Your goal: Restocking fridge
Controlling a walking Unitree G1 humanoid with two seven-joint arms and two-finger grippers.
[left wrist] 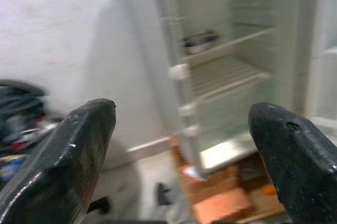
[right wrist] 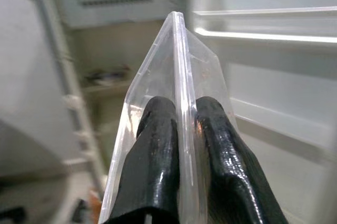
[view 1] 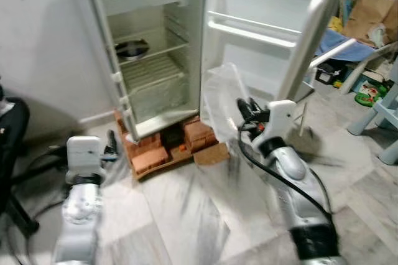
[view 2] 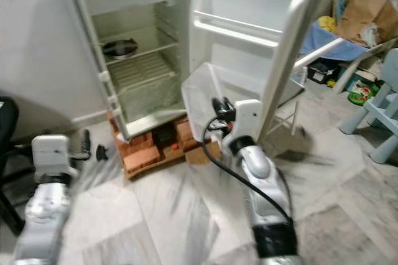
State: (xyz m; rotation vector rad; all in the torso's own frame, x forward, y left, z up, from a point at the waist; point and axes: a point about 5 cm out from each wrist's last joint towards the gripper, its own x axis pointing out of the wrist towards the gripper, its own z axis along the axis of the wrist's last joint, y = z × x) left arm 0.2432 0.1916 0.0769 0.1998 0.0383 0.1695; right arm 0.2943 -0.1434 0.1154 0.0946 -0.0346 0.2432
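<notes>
Right gripper pinching bin rim, clear bin held before open fridge, beside door. Left gripper spread, empty, low. Advise: keep pinch firm, level bin, slide under lower shelf.

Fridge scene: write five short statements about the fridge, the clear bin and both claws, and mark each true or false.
1. The fridge door is open. True.
2. The right claw is shut on the rim of the clear plastic bin. True.
3. The left claw holds a bottle. False: its fingers are spread apart with nothing between them.
4. A dark bowl sits on an upper wire shelf. True.
5. The fridge stands directly on the tiles. False: it rests on red bricks.
</notes>
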